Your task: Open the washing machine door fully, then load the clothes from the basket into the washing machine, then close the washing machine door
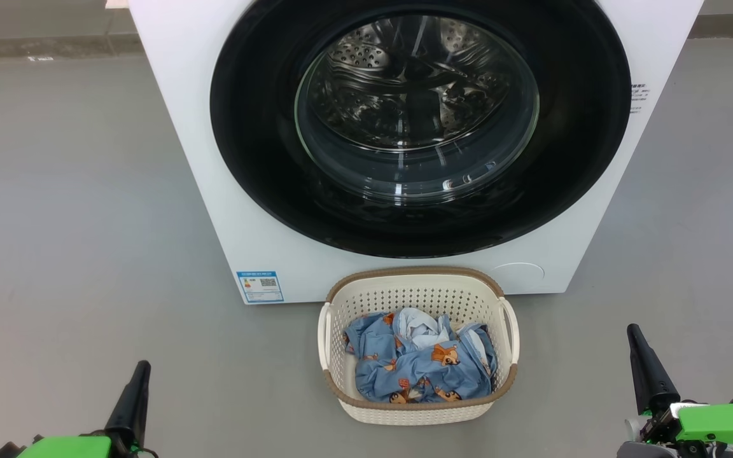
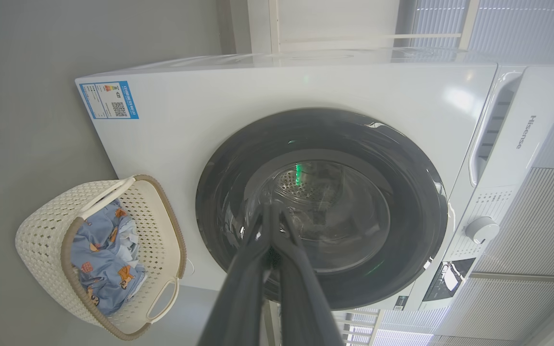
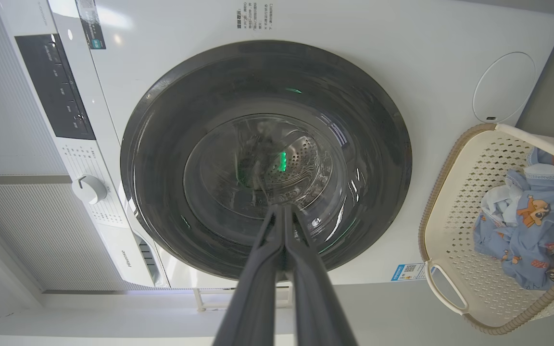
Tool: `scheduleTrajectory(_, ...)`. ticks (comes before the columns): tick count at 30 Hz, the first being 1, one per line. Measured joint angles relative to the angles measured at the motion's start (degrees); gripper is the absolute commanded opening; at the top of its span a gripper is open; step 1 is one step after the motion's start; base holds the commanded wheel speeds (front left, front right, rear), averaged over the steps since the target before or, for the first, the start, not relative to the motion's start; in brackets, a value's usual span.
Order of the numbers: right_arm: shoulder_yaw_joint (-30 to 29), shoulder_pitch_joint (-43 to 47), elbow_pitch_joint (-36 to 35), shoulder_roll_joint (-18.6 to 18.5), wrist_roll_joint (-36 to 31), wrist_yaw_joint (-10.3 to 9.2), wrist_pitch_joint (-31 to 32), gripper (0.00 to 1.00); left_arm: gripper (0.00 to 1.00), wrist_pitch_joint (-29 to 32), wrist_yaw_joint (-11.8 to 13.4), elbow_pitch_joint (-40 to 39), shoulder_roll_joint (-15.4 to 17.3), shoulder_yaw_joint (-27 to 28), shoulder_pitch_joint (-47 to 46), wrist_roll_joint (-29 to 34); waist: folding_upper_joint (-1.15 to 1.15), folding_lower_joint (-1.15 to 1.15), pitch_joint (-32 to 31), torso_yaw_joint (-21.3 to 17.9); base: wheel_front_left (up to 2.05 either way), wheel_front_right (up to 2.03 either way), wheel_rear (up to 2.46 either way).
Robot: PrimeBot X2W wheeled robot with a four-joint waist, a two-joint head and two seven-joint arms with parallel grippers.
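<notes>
Big white front-loading washing machine (image 1: 175, 127) dead ahead on grey floor (image 1: 55, 254), its large round glossy black door (image 1: 252, 127) shut flush, steel drum (image 1: 366, 57) showing through glass. Small cream perforated plastic basket (image 1: 417, 275) on floor just in front of machine, below door, holding light blue cartoon-print clothes (image 1: 417, 372). Low at left, left fingers (image 1: 131, 401) clenched, empty; low at right, right fingers (image 1: 649, 372) clenched, empty; both well apart from basket
</notes>
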Motion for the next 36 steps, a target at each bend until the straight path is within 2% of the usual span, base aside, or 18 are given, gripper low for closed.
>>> scheduleTrajectory(36,-0.01,0.0,0.0,0.11,0.0,0.0,-0.01,0.0,0.0,0.0,0.0,0.0,0.0,0.01,0.0,0.0,0.0,0.0,0.0,0.0,0.0,0.0,0.0)
